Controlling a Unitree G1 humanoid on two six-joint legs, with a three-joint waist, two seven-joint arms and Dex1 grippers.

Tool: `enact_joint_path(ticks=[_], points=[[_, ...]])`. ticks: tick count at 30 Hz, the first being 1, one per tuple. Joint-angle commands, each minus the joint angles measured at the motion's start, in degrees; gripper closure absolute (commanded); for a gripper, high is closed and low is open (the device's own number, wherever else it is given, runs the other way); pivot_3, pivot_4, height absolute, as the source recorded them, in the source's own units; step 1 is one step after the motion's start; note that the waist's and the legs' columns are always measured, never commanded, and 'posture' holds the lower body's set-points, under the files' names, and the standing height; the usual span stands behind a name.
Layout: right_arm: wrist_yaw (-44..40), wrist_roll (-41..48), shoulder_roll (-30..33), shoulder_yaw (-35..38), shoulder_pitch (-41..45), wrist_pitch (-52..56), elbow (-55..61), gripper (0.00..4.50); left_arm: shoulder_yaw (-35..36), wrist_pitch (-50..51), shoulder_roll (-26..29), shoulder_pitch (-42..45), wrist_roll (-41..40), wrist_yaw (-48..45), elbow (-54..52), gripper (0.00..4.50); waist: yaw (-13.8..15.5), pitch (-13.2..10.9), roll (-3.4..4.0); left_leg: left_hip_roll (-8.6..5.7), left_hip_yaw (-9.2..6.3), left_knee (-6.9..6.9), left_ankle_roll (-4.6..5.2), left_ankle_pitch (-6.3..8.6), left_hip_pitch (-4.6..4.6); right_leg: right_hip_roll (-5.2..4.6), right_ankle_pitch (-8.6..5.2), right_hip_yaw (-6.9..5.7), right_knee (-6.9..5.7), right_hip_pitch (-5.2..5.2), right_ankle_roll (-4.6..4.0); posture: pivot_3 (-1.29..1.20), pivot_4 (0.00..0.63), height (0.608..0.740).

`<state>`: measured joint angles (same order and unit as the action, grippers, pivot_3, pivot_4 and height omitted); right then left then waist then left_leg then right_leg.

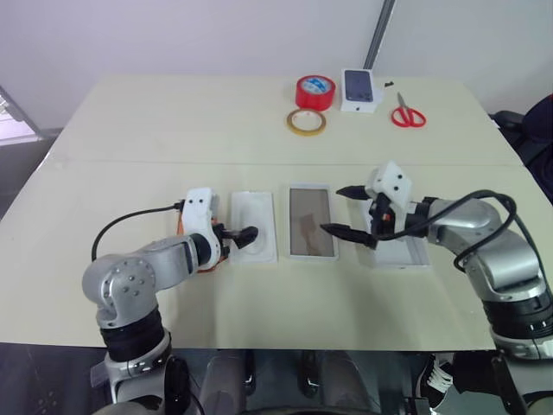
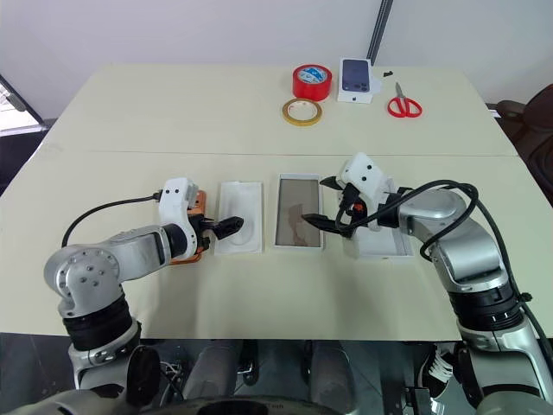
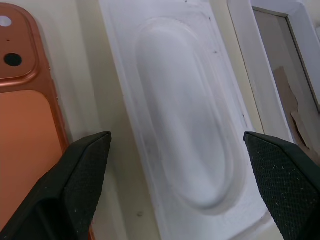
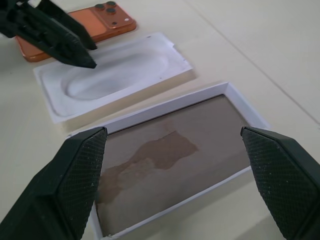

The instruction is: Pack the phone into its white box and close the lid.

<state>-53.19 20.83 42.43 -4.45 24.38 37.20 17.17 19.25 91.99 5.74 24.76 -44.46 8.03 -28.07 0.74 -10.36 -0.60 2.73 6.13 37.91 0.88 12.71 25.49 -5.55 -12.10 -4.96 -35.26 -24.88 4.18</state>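
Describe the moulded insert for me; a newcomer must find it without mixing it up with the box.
On the beige table, four flat things lie in a row near the front edge. The moulded insert is second from the robot's left, between the phone and the white box. It alone is all white with a rounded oval recess.

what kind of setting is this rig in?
Probably a lab or office test bench: a plain cream table against a bare wall, with red tape, scissors and a laid-out white box.

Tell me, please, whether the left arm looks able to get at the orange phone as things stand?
Probably yes. The phone lies flat on the table right beside the open left gripper, which hangs over the white moulded insert next to it. Nothing lies on the phone; only the left arm partly covers it from above.
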Motion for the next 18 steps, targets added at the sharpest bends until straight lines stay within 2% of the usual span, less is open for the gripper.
enact_joint_path(ticks=[1, 2, 4, 9, 13, 18], points=[[-1.70, -0.03, 2.11, -1.45, -0.79, -0.18, 5.39, 0.00, 0.52, 0.51, -0.64, 0.90, 0.21, 0.82, -0.22, 0.57, 0.03, 0.00, 0.00, 0.00, -0.01, 0.00, 0.00, 0.00, 0.00, 0.00, 0.00, 0.00, 0.00, 0.01, 0.00, 0.00, 0.150, 0.730], [-2.00, -0.11, 2.81, -2.41, -1.08, 0.71, 6.50, 0.00, 0.59, 0.51, -0.60, 0.99, 0.65, 0.92, -0.09, 0.87, 0.00, 0.00, -0.01, 0.01, -0.02, 0.00, 0.00, 0.00, 0.00, 0.00, 0.00, 0.00, 0.00, 0.01, 0.00, 0.00, 0.150, 0.730], [-2.69, -0.12, 3.64, -4.27, -1.31, 2.22, 7.94, 0.00, 0.94, 0.51, -0.79, 1.40, 1.09, 1.08, 0.69, 1.81, -0.01, 0.00, -0.01, 0.01, -0.03, 0.00, 0.00, 0.00, 0.00, 0.00, 0.00, 0.00, 0.00, 0.01, -0.01, 0.00, 0.150, 0.730], [-2.08, -0.96, 4.15, -7.54, -0.89, 5.25, 9.74, 0.00, 2.03, 0.51, -0.93, 1.83, 2.21, 1.20, 2.04, 4.43, -0.01, -0.01, -0.02, 0.02, -0.05, 0.00, 0.00, 0.00, 0.00, 0.00, -0.01, -0.01, 0.00, 0.01, -0.01, 0.00, 0.150, 0.730], [-1.51, -2.41, 4.24, -9.85, -0.67, 5.87, 10.68, 0.00, 4.52, 0.51, -2.06, 2.81, 2.77, 1.27, 2.61, 4.47, -0.01, -0.01, -0.03, 0.03, -0.05, 0.01, 0.00, 0.01, 0.00, -0.01, -0.01, -0.01, 0.01, 0.01, -0.02, 0.00, 0.150, 0.730], [-0.19, -6.50, 3.16, -15.53, 0.82, 6.87, 9.68, 0.00, 13.17, 0.51, -4.72, 7.41, 2.46, -0.18, 2.94, 4.47, -0.01, -0.03, -0.07, 0.03, -0.08, 0.01, 0.00, 0.01, 0.01, -0.01, -0.01, -0.03, 0.01, 0.01, -0.02, 0.00, 0.150, 0.730]])
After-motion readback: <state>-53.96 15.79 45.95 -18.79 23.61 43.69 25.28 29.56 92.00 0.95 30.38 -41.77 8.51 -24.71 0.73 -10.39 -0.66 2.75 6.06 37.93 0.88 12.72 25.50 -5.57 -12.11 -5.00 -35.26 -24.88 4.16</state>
